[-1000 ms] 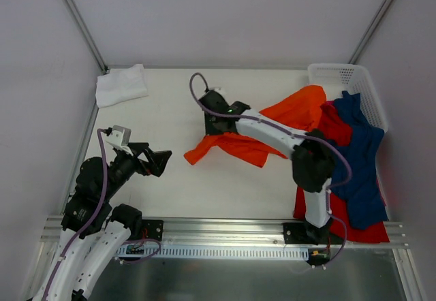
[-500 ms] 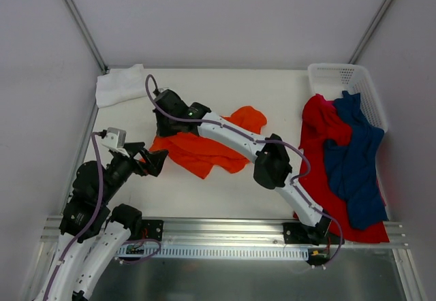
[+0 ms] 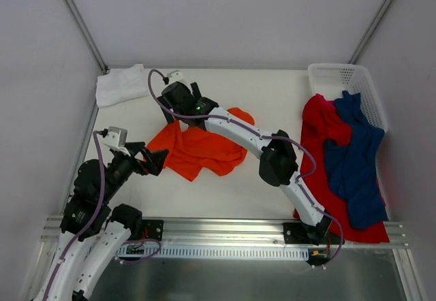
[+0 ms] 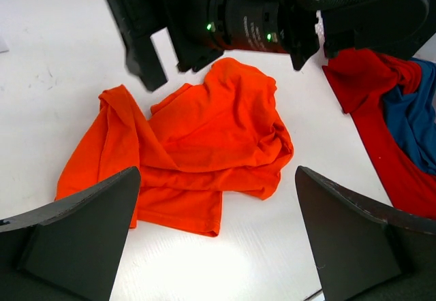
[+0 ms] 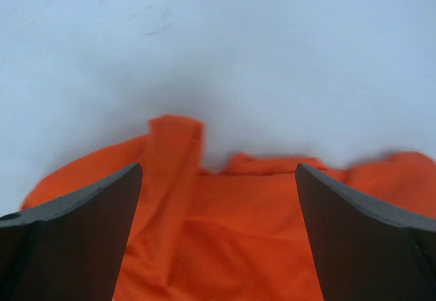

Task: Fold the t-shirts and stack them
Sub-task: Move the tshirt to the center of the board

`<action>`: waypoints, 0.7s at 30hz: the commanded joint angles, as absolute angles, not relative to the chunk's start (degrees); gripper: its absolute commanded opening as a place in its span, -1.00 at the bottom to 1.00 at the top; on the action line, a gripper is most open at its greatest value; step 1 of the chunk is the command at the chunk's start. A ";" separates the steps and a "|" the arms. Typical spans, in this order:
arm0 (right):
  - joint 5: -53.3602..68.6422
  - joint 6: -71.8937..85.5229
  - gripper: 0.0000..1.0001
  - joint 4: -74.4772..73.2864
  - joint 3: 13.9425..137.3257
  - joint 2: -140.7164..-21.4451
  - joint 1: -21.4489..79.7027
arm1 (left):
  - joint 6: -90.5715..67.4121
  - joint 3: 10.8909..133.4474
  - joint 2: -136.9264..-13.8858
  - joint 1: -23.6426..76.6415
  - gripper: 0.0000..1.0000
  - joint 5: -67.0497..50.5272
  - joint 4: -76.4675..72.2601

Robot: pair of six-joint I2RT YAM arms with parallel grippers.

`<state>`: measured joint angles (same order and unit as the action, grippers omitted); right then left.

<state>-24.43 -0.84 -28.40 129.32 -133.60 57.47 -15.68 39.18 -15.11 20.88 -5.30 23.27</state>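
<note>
The bright orange t-shirt (image 3: 197, 150) (image 4: 204, 137) lies crumpled on the table, left of centre. My right gripper (image 3: 178, 97) (image 5: 218, 240) hovers open over the shirt's far edge and holds nothing; orange cloth (image 5: 225, 219) shows below its jaws. My left gripper (image 3: 155, 158) (image 4: 218, 246) is open too, high over the shirt's left edge, with orange cloth in view between its fingers. A white t-shirt (image 3: 121, 84) lies folded at the back left corner. The red t-shirt (image 3: 320, 127) (image 4: 371, 86) and the dark blue t-shirt (image 3: 357, 165) (image 4: 417, 117) lie heaped at the right.
A white perforated basket (image 3: 340, 77) stands at the back right, with the red and blue cloth spilling over its near side. My right arm (image 3: 272, 154) stretches diagonally across the table. Walls close in the left, back and right.
My right gripper dragged the orange t-shirt leftward from the pile at the right to left of centre, then opened and let it go. The left arm barely moved.
</note>
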 commanded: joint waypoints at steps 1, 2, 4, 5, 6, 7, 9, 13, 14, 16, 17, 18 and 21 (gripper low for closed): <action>-41.56 -5.81 0.99 -29.17 131.58 -125.28 54.06 | -14.59 39.64 -16.26 20.21 0.98 -5.36 21.97; -43.83 -5.45 0.99 -29.09 127.13 -122.81 52.83 | -14.59 39.73 -17.39 20.13 0.98 -6.84 21.97; -44.56 -4.49 0.99 -28.04 120.80 -113.62 51.86 | -14.68 39.90 -19.33 20.21 0.98 -9.74 21.89; -44.30 -4.22 0.99 -27.69 113.89 -110.34 51.25 | -14.76 40.16 -20.73 20.21 0.98 -14.19 21.97; -44.21 -3.70 0.99 -27.86 110.60 -107.34 50.98 | -14.94 40.43 -24.31 20.21 0.98 -16.67 21.97; -44.03 -1.86 0.99 -28.04 107.09 -104.36 50.98 | -15.46 40.78 -26.35 20.30 0.98 -18.87 22.32; -42.98 -0.18 0.99 -28.56 95.88 -95.39 51.06 | -18.10 43.14 -33.61 20.56 0.98 -24.05 24.16; -41.84 10.16 0.99 -28.65 77.55 -78.89 51.24 | -22.58 44.22 -42.88 27.05 0.89 -21.03 28.38; -41.57 11.59 0.99 -28.39 74.47 -76.40 51.33 | -23.20 43.86 -45.59 29.33 0.90 -17.35 28.74; -39.83 14.40 0.99 -27.69 66.64 -71.92 51.59 | -24.43 44.29 -49.20 33.73 0.89 -12.13 30.22; -39.64 15.46 0.99 -27.77 64.71 -68.24 51.50 | -25.13 44.56 -52.35 35.05 0.85 -11.00 31.89; -39.29 16.51 0.99 -27.86 61.56 -66.64 51.59 | -27.75 44.56 -53.51 36.98 0.85 -5.50 31.90; -37.62 19.07 0.99 -27.86 57.32 -61.62 51.94 | -31.28 44.91 -59.57 46.82 0.87 5.06 31.82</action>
<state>-39.62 13.32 -27.94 60.49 -64.93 51.44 -25.67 43.11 -55.81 40.97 -7.20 29.61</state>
